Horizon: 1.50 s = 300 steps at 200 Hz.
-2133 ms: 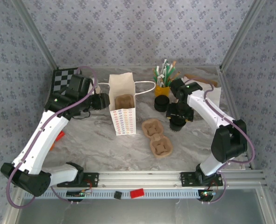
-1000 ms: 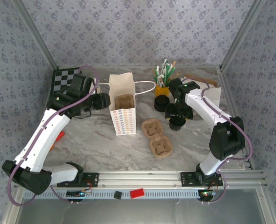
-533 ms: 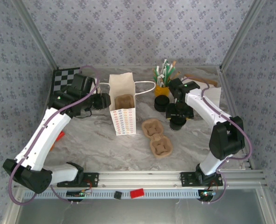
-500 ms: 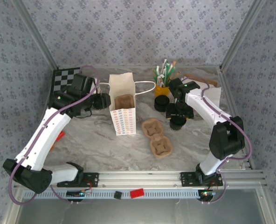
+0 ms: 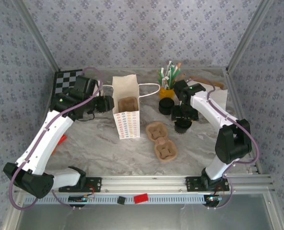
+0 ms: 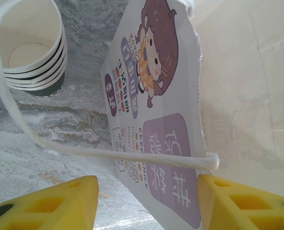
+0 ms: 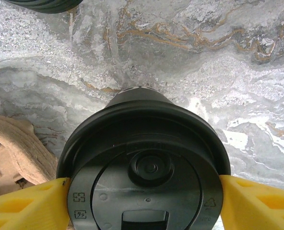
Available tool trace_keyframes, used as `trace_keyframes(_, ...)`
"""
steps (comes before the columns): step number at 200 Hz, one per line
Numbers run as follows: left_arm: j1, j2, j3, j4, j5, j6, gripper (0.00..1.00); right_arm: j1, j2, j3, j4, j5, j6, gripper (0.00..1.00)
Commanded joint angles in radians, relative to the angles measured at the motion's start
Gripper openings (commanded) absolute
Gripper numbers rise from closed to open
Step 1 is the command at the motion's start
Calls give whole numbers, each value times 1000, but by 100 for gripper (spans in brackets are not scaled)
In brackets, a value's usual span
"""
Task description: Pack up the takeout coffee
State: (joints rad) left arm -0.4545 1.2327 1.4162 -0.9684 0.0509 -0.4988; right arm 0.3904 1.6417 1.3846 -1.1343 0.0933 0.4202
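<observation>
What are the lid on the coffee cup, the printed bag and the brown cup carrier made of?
Takeout coffee lid: black moulded plastic, semi-gloss, with embossed recycling marks.
Bag: matte white paper, printed and faintly creased. Its handle looks like twisted paper cord.
Carrier: probably moulded pulp, being brown, matte and soft-edged.

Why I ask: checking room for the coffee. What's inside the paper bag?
A brown pulp tray sits in the paper bag, visible through its open top. Anything beneath it is covered by the tray and the bag walls.
</observation>
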Motion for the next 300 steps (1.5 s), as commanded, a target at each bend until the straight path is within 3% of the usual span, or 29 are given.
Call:
trace_keyframes(1,-2,4,39,4,-5,-11,56,-4,-10,-18,-3,18,-19,77)
trace_keyframes(68,-3,4,58,-24,-11,-6,57,-4,-70,-19,-20,-9,-21,72)
trace_keyframes(118,-2,16,88,-75,4,16,66,-2,-126,13,-94,-8,10,72)
trace_keyframes(193,-2,66,126,-106,14,37,66,61,-177,180,-320,23,64,72)
trace_keyframes(240,-2,82,126,-86,18,29,60,154,-175,349,-447,35,101,72)
trace_keyframes(300,-3,114,137,-47,71,23,45,311,-98,610,-571,76,147,72)
